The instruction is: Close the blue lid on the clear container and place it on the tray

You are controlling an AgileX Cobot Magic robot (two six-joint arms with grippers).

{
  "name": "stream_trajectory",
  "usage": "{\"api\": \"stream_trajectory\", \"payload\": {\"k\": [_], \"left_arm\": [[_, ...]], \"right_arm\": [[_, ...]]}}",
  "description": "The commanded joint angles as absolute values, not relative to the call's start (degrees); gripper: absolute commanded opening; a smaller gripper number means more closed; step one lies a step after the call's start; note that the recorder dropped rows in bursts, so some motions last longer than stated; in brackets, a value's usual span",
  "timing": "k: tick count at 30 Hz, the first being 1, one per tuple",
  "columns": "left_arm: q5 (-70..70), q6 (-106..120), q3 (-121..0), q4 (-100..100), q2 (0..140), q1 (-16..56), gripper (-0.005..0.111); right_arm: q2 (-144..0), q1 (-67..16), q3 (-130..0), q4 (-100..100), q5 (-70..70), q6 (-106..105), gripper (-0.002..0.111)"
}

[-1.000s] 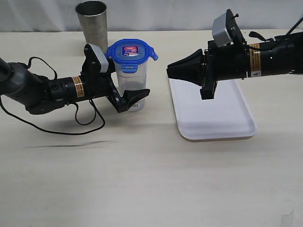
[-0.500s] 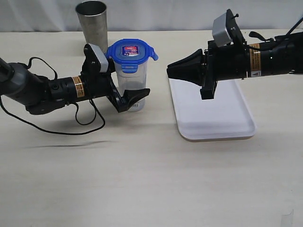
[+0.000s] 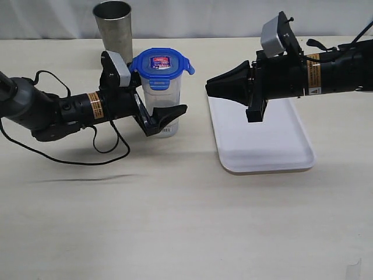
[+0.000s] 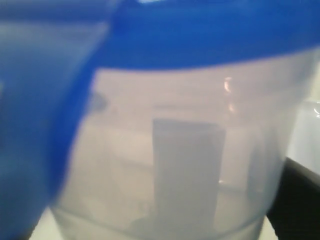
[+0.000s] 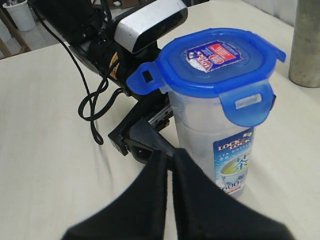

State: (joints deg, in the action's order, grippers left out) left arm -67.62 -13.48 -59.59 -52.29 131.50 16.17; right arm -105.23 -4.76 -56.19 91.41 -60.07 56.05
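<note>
Tray (image 3: 262, 146): lies below the right gripper (image 3: 211, 88), with nothing on it.

Right gripper: clenched and holding nothing. Its tips point at the container (image 3: 163, 102) across a clear gap. No change over the last second.

Left gripper (image 3: 169, 116): jaws fully spread, straddling the lower half of the container. Whether the pads touch its wall cannot be told.

Change: the left gripper has lifted and tilted slightly, so its near finger now sits a little higher against the container. The container itself has not moved.

Container: upright on the table between the left jaws, well short of the tray.

Lid (image 3: 160, 63): seated on the container, above the left gripper. Its side flaps stand out, so locking appears incomplete.

Meaning: the left arm is probably settling its brace. Pressing the flaps and transfer to the tray remain.
</note>
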Motion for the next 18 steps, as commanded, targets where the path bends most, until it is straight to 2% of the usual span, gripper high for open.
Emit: {"api": "stream_trajectory", "payload": {"k": [1, 18], "left_arm": [[-68.53, -13.32, -59.79, -51.61, 131.56, 16.38, 0.105], [-65.96, -13.73, -59.79, -51.69, 131.56, 16.99, 0.105]], "right_arm": [[-105.24, -4.84, -56.60, 91.54, -59.73, 56.20, 0.004], [-105.24, -4.84, -56.60, 91.54, -59.73, 56.37, 0.004]]}}
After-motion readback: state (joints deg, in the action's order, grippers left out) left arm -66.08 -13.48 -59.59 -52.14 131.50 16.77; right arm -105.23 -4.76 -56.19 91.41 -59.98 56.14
